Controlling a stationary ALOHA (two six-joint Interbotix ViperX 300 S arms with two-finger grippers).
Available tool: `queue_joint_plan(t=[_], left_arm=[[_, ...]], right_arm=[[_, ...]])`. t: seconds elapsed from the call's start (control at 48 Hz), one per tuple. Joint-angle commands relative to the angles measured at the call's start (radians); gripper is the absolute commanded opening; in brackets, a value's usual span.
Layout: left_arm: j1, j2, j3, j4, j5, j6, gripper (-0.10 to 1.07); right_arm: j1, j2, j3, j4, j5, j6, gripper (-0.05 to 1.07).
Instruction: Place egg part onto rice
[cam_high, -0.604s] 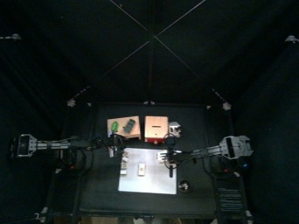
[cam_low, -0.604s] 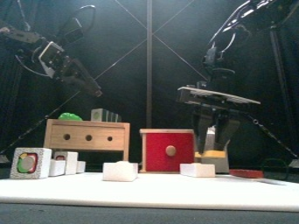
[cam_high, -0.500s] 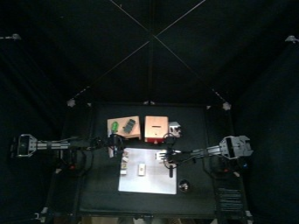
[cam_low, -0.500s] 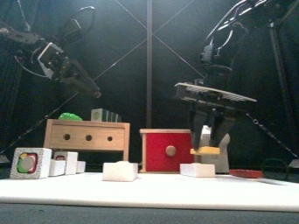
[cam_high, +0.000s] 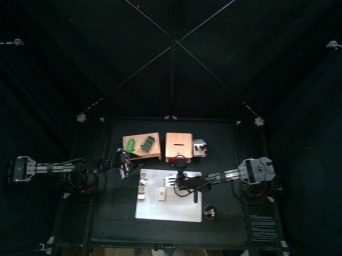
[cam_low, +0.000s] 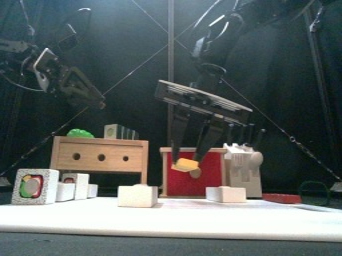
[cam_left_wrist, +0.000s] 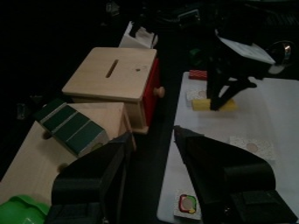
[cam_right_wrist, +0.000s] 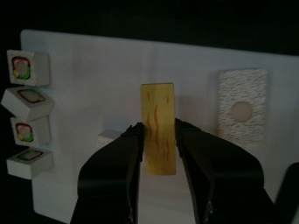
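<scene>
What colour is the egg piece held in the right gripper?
Yellow, a flat strip; the egg piece shows best in the right wrist view, clamped in the right gripper.

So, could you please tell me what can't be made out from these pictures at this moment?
- Top view: the egg piece is too small to see under the right gripper.
- Front view: which rice block lies below the egg; depth is flattened.
- Right wrist view: the egg's far side, turned away from the camera.
- Left wrist view: the green thing, cut off by the edge.

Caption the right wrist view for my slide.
Right gripper holding a yellow oblong egg strip above the pale grey board.
</scene>
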Motion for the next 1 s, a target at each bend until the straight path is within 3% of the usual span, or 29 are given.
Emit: queue_joint_plan(t=[0.0,0.229,0.521,0.667,0.979], left_arm=[[0.003,-0.002,-0.008,-0.002,-0.009,0.003,0.82],[0.003,-0.003,-0.003,-0.002,-0.008,0.003,0.82],[0.002,-0.003,0.000,0.000,-0.005,0.003,0.82],[0.002,-0.003,0.002,0.000,-0.003,0.005,0.82],[0.003,-0.003,0.002,0.002,0.011,0.005,0.82]], right_arm=[[0.014,0.008,-0.080,0.006,0.002,0.003,0.58],[0.048,0.100,-0.216,0.066,0.034,0.005,0.58],[0.081,0.184,-0.368,0.117,0.204,0.008,0.58],[0.092,0.209,-0.408,0.126,0.278,0.009,0.58],[0.092,0.230,-0.417,0.117,0.281,0.008,0.58]])
